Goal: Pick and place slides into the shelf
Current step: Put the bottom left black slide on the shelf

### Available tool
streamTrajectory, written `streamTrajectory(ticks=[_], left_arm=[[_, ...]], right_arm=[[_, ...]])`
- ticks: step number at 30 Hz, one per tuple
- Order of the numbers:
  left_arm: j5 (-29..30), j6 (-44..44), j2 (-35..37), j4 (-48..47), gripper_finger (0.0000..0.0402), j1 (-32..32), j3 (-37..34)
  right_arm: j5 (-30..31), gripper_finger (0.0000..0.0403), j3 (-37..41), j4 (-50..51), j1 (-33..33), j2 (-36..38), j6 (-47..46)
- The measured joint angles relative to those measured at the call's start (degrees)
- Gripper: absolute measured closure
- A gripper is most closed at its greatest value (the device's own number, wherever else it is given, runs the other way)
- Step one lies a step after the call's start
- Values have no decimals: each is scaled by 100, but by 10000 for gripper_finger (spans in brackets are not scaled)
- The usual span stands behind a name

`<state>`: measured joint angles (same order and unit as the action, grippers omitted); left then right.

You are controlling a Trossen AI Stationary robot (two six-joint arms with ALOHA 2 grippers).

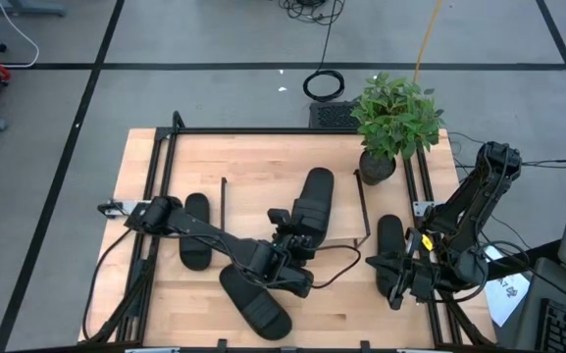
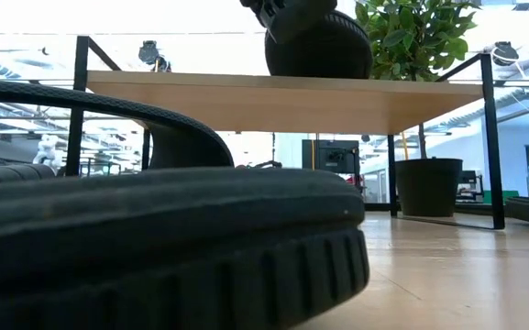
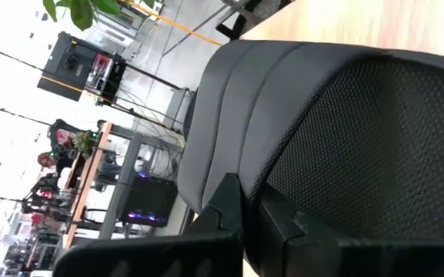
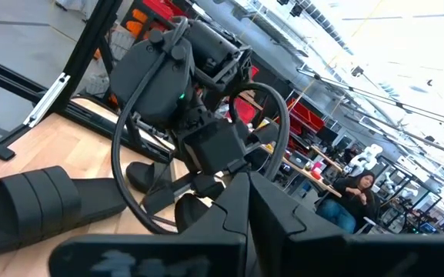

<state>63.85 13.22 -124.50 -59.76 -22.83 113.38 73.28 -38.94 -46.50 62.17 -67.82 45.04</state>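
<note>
While the right gripper (image 1: 392,292) waits shut at lower right, the left gripper (image 1: 284,235), pinched together mid-frame, touches a slide (image 1: 312,201) slanting toward upper right on the shelf (image 1: 253,162).

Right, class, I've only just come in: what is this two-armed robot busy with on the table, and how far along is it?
The left gripper is shut on a black slide lying on top of the low wooden shelf, so it seems to be placing it. Three other slides are off the shelf: one near the left arm's base, one at the front edge of the table, one beside the right gripper, which is shut and holds nothing. A potted plant stands at the back corner.
</note>
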Motion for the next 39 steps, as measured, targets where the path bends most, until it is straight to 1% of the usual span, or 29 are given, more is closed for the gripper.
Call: streamTrajectory(ticks=[4, 10, 14, 18, 21, 27, 33, 39], left_arm=[[-45, 19, 4, 63, 400, -2, 0], [-224, -355, 4, 519, 399, 4, -2], [-354, -478, 4, 629, 384, 14, -2], [-456, -493, 4, 648, 350, 28, -2], [-578, -497, 4, 655, 317, 24, -2], [-570, -606, 4, 659, 251, -27, -2], [-204, -1153, -11, 655, 201, -164, 46], [-127, -1956, -11, 649, 176, -388, 483]], right_arm=[[0, 403, 0, 0, 0, -2, 0], [-3, 403, 0, 2, 0, -2, 0], [-4, 403, 0, 2, 0, -1, -70], [-4, 403, 0, 2, 0, -2, -72], [-4, 403, 0, 2, 2, -2, -81], [-5, 403, 0, 3, 0, -2, -81], [-7, 403, 0, 2, 0, 0, -83], [-6, 403, 0, 4, 0, -2, -85]])
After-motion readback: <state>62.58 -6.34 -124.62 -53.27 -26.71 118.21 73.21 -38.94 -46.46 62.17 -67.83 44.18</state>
